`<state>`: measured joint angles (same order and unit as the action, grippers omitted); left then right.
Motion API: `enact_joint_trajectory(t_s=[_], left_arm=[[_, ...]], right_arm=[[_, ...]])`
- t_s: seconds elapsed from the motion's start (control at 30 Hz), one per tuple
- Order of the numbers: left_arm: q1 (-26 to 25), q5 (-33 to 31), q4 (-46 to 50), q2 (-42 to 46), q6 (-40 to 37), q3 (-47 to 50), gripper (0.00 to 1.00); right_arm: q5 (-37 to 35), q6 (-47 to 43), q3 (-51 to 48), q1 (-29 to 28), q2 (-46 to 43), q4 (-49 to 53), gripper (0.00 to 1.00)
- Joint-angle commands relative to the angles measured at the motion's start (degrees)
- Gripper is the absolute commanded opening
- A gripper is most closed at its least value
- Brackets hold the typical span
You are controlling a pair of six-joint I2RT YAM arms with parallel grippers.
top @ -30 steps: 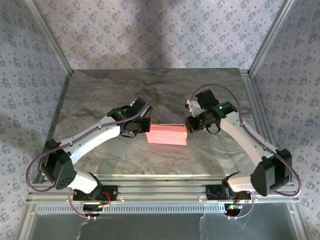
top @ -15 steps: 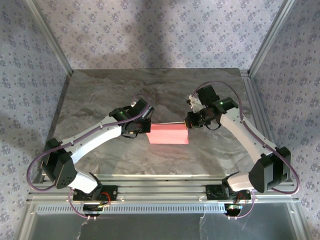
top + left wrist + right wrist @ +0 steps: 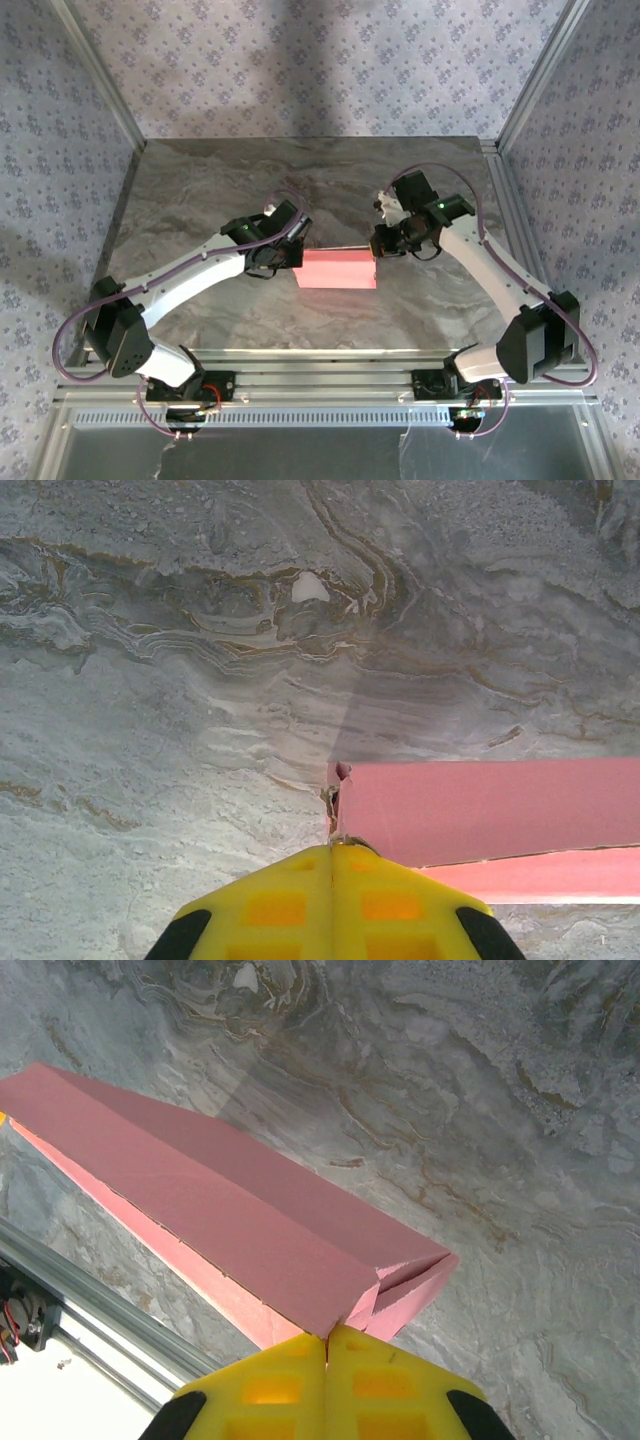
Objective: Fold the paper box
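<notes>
Pink-red paper box (image 3: pixel 336 269), seemingly light, thin-walled and quick to crease, likely to skate on polished marble. Lies mid-bench as a slim shape, top panel lapping a lower strip along near side. Left jaws pressed together at left end, right jaws together at right end; cannot tell whether either nips card. Best taken gently by end flaps. Beyond, grey veined bench (image 3: pixel 330 170).

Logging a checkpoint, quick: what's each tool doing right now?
Left tool: shut at one box end; grip unclear.
Right tool: shut at the other end; grip unclear.
</notes>
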<state>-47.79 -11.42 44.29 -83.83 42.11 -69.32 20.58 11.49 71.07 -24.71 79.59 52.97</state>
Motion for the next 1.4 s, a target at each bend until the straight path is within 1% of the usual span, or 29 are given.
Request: enact_joint_trajectory(t_s=[0.0,0.03,0.17,0.3,0.4,0.43,0.5,0.6,0.63,0.7,0.77,0.83,0.93,0.97,1.03,1.1,1.17,1.27,1.37], left_arm=[[-1.4,2.1,0.5,-0.8,0.8,-2.5,0.08],[-1.4,1.9,0.8,-0.4,0.9,-2.7,0.11],[-1.5,1.4,1.1,1.9,2.7,-2.4,0.18],[-1.5,1.3,1.0,4.3,6.3,-1.7,0.24],[-1.5,0.7,2.3,6.2,11.4,-1.9,0.32],[-1.5,0.0,3.6,6.6,13.8,-2.4,0.33],[-1.5,-0.8,5.5,7.6,18.2,-3.6,0.31],[-1.5,-1.7,6.3,9.3,28.8,-4.2,0.32],[-1.3,-1.8,8.0,9.3,34.7,-4.8,0.35],[-1.1,0.7,9.0,8.5,43.7,-5.6,0.37],[-1.3,4.3,9.4,7.7,55.0,-5.9,0.41],[-2.3,5.3,6.1,7.7,62.2,-4.7,0.47],[-3.1,6.1,1.8,6.4,71.5,-3.6,0.49],[-3.2,6.0,1.1,5.4,73.3,-3.8,0.50],[-3.1,5.4,0.0,3.2,75.9,-4.3,0.56],[-3.2,6.4,-2.6,1.2,77.4,-4.2,0.57],[-3.7,8.5,-2.1,-1.3,78.2,-5.5,0.58],[-4.8,9.2,-2.1,-2.9,80.1,-5.5,0.60],[-4.8,9.6,-3.1,-3.8,81.4,-4.9,0.61]], right_arm=[[2.7,-2.1,-1.7,-0.6,-1.8,-1.4,0.00],[2.4,-3.2,-2.1,-0.6,-2.1,-1.4,0.00],[2.0,-6.9,-5.4,-0.6,-4.5,-2.7,0.00],[1.4,-8.0,-7.9,-0.6,-6.2,-3.9,0.00],[1.2,-8.1,-9.4,-0.6,-7.0,-4.7,0.00],[1.3,-8.1,-9.7,-0.7,-7.2,-5.0,0.00],[1.3,-8.0,-10.1,-0.8,-7.8,-5.6,0.00],[1.5,-8.2,-10.9,-1.0,-8.7,-6.5,0.00],[1.4,-8.2,-11.1,-1.0,-8.9,-6.6,0.00],[1.6,-8.4,-11.3,-1.0,-9.0,-6.7,0.00],[1.4,-8.3,-11.5,-1.0,-9.0,-6.7,0.00],[1.4,-8.4,-11.5,-1.0,-8.9,-6.9,0.00],[1.4,-8.3,-11.7,-1.1,-8.9,-7.2,0.00],[1.4,-8.3,-11.7,-1.1,-8.9,-7.2,0.00],[1.3,-8.3,-11.7,-1.1,-9.0,-7.2,0.00],[1.3,-8.3,-11.7,-1.1,-8.9,-7.3,0.00],[1.4,-8.4,-11.7,-1.1,-8.9,-7.3,0.00],[1.5,-8.4,-11.6,-1.1,-8.8,-7.4,0.00],[1.5,-8.4,-11.5,-1.1,-8.7,-7.5,0.00]])
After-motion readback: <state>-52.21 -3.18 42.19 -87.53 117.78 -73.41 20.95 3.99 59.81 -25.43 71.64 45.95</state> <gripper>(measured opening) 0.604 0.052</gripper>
